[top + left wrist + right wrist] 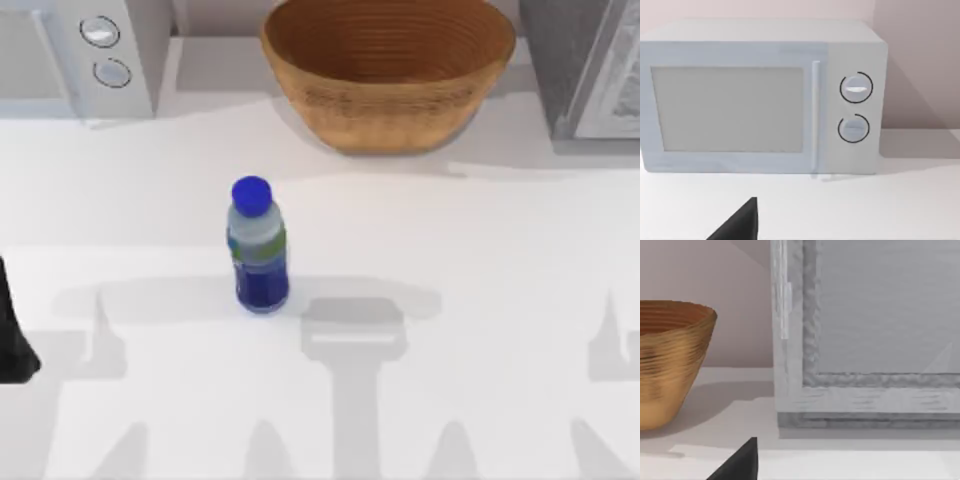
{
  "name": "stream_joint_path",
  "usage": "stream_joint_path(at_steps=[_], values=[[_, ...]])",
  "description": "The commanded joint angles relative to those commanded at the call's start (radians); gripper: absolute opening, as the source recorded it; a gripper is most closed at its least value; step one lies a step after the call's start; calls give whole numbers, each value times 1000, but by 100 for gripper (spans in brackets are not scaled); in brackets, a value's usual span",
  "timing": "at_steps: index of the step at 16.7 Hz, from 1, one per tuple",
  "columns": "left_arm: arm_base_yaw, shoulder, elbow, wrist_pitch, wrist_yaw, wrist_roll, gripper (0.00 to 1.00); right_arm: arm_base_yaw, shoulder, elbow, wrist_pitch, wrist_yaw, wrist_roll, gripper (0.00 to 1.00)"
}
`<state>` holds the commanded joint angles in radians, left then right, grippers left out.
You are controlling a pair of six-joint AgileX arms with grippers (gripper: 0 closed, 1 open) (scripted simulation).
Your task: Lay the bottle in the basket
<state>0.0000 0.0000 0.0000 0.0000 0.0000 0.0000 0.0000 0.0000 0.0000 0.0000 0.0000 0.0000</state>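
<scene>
**Bottle upright on the table, basket waiting empty**

Nothing of the task done yet, judging by how things lie. Bottle [258, 246] standing upright left of centre in the top view, blue cap up, green-and-white band around the middle, dark blue lower part resting on the white table [480, 300]. Untouched by either arm, nothing near it. Well apart from the basket [388, 70], which sits at the upper middle of the frame against the back edge.

Inside the basket: bare ribbed rings as far as the interior shows, no object in it. Same basket at the left edge of the right wrist view [670, 360], seen from the side; interior hidden from that angle.

Left to do, by this reckoning: reach the bottle, grasp it, carry it up and over the basket rim, lay it on its side within. All of it, in short.

Left arm [12, 340] just a dark sliver at the lower left edge of the top view, seemingly parked. A dark wedge at the lower edge of each wrist view, too little to tell whether either gripper is spread or closed.

Microwave [760, 95] facing the left wrist camera, two round dials to the right of its door. A grey cabinet-like appliance [870, 340] just beside the basket in the right wrist view.
</scene>
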Motion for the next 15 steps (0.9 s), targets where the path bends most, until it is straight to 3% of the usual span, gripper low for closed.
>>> stream_joint_path(at_steps=[7, 15], values=[[-10, 148, 15, 121, 30, -10, 100, 0, 0, 0, 0, 0, 0, 100], [-68, 783, 76, 633, 169, -23, 100, 0, 0, 0, 0, 0, 0, 100]])
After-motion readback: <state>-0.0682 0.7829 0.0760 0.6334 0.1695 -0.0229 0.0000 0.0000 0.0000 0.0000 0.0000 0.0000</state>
